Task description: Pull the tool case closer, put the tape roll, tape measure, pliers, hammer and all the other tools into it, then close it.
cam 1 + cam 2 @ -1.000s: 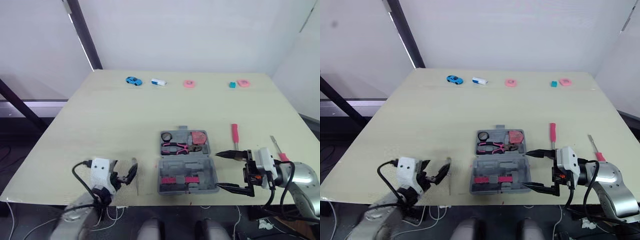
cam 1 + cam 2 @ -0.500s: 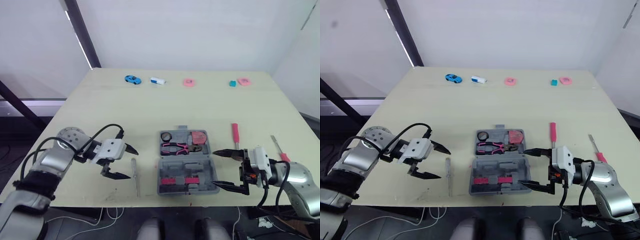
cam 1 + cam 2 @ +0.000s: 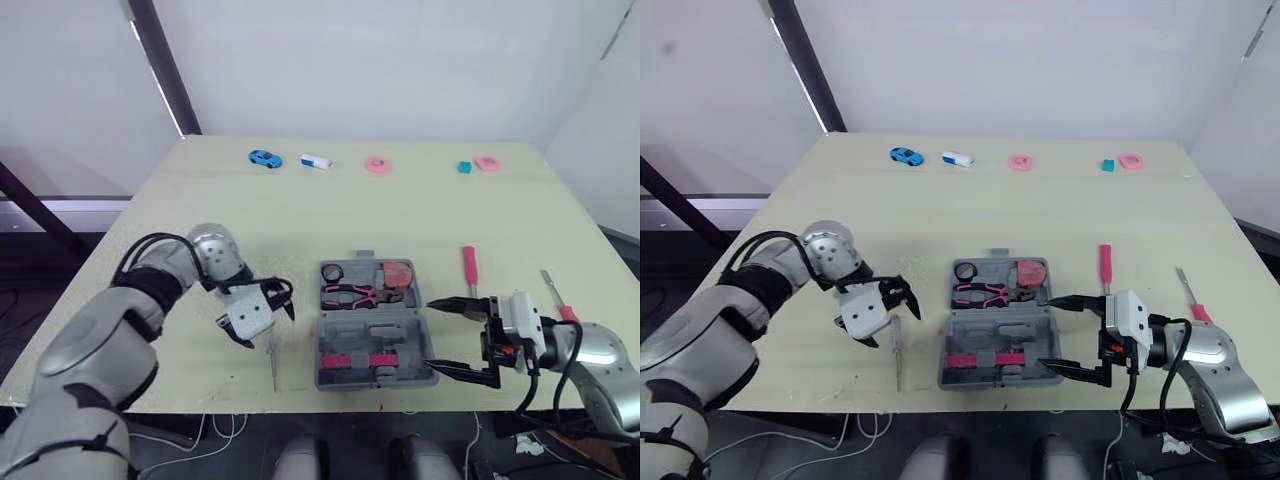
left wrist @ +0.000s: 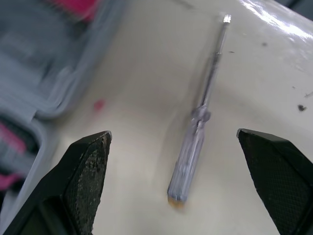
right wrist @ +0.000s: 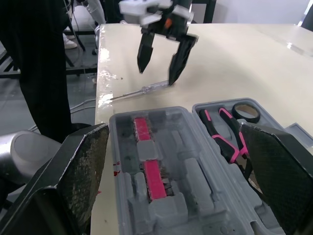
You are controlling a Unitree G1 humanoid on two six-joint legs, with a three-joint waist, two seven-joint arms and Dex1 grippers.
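Tool case point(image 3: 375, 330) lies open on the table point(image 3: 300, 225), near the front edge, a little right of centre. The far half holds the pliers point(image 3: 360, 295), the black tape roll point(image 3: 333, 273) and a pink round piece point(image 3: 398, 275). The near half shows grey moulded slots with a pink-red bar point(image 5: 145, 169).

Left hand point(image 3: 268, 328) is open, fingers spread, pointing down just above the table left of the case. The clear-handled screwdriver point(image 4: 195, 142) lies flat between the two fingers point(image 4: 88, 176), touching neither.

Right hand point(image 3: 432, 335) is open wide at the case's right edge, one fingertip beside the far half and one beside the near half. It holds nothing.

A red-handled hammer point(image 3: 468, 268) lies on the table just right of the case. A second pink-handled tool point(image 3: 556, 300) lies further right. Small coloured items, including a blue toy car point(image 3: 265, 160), sit along the far edge.
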